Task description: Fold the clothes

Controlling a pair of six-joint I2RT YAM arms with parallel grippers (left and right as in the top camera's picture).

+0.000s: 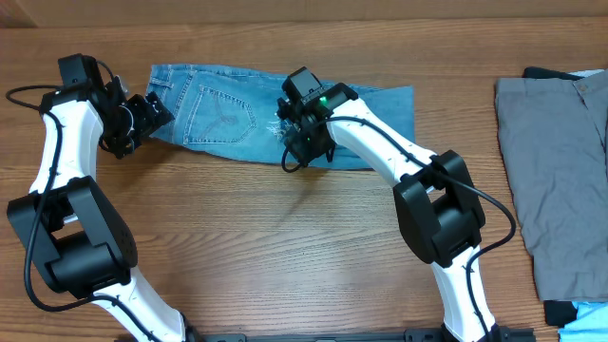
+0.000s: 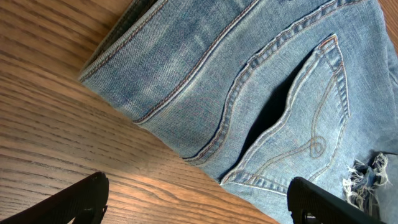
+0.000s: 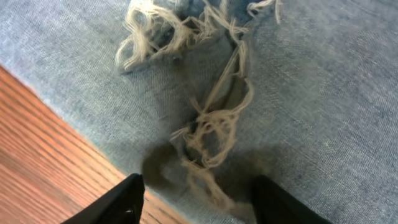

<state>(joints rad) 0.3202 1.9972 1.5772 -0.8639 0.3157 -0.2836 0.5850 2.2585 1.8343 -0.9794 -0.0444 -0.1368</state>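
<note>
Mia: Two arms stood at the near edge of the bench (image 1: 285,247), didn't they?

Tom: Yes. The left arm (image 1: 71,237) and the right arm (image 1: 442,214) were white with black joints, and both reached away over the brown wood.

Mia: What else lay near?

Tom: Something light blue (image 1: 584,318) peeked in at the near right corner. Just past it the grey trousers (image 1: 556,180) lay flat on the right side, well apart from the two arms.

Mia: Where was the right pincer?

Tom: The right pincer (image 3: 198,186) was down over the near edge of the jeans (image 1: 218,109), about halfway along them. Its fingers (image 3: 124,202) were spread, with flat denim and some white frayed threads (image 3: 211,124) between them. It was not pinching the cloth.

Mia: And the left pincer?

Tom: The left pincer (image 2: 198,190) was just beside the left end of the jeans, over bare wood. Its fingers (image 2: 81,199) were spread wide and held nothing.

Mia: So where were the jeans?

Tom: The jeans lay folded in a long strip on the far side of the bench. A back pocket (image 2: 305,112) faced up near the left end, and its top gaped a little. Farthest off, something dark (image 1: 546,72) showed behind the grey trousers. I could not tell what it was.
</note>
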